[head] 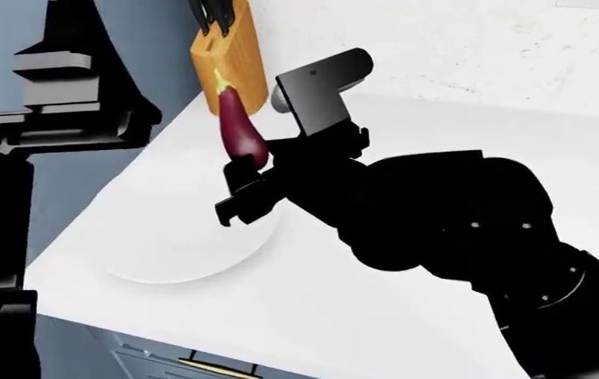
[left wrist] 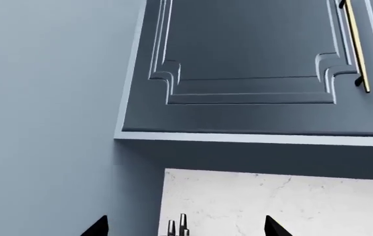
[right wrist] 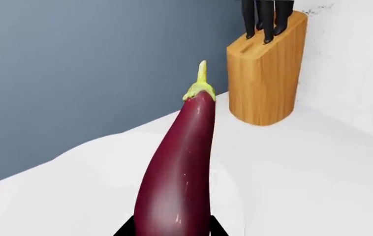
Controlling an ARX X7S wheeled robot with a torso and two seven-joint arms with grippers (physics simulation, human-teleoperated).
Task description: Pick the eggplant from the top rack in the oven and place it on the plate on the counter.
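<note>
My right gripper (head: pixel 245 183) is shut on the base of the purple eggplant (head: pixel 242 130), which points up and away with its yellow-green stem cap on top. It hangs just above the far edge of the round white plate (head: pixel 178 253) on the white counter (head: pixel 321 316). In the right wrist view the eggplant (right wrist: pixel 180 167) fills the middle, with the black fingers of my right gripper (right wrist: pixel 167 230) pressed to both its sides. My left gripper (left wrist: pixel 186 231) is open and empty, its two dark tips far apart. The oven and the top rack are out of view.
A wooden knife block (head: pixel 227 67) stands at the counter's back corner, just behind the eggplant, and shows in the right wrist view as the knife block (right wrist: pixel 265 73). My left arm (head: pixel 57 118) is raised at the left, beside the blue-grey wall. A cabinet door (left wrist: pixel 252 49) hangs above marble backsplash (left wrist: pixel 292 201).
</note>
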